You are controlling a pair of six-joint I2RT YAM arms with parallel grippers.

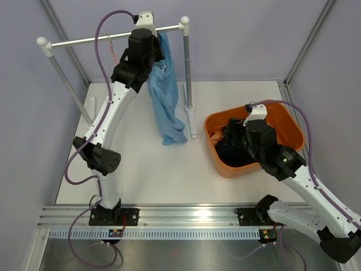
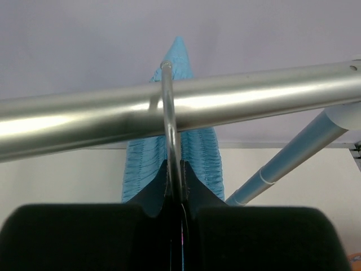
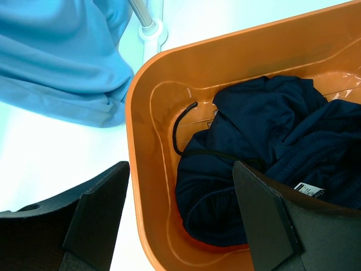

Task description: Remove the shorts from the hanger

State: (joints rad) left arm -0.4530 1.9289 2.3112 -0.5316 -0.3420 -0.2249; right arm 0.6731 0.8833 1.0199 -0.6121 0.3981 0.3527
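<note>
Your left hand [image 2: 176,172] clamps the hanger hook [image 2: 167,107], rail [image 2: 271,93] just above, blue shorts [image 2: 144,164] beyond; right hand [image 3: 180,169], spread apart, hangs over the bin wall [image 3: 135,113].

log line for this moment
left gripper: shut on silver wire hanger hook | light blue cloth shorts: hanging under metal rail | dark navy shorts: in orange bin | right gripper: open

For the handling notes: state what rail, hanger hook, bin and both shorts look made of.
Rail: likely bare metal, streaked reflections.
Hanger hook: shiny metal wire.
Bin: orange plastic, glossy highlights.
Light blue shorts: thin limp fabric, soft folds.
Navy shorts: matte cloth, ribbed waistband.
</note>
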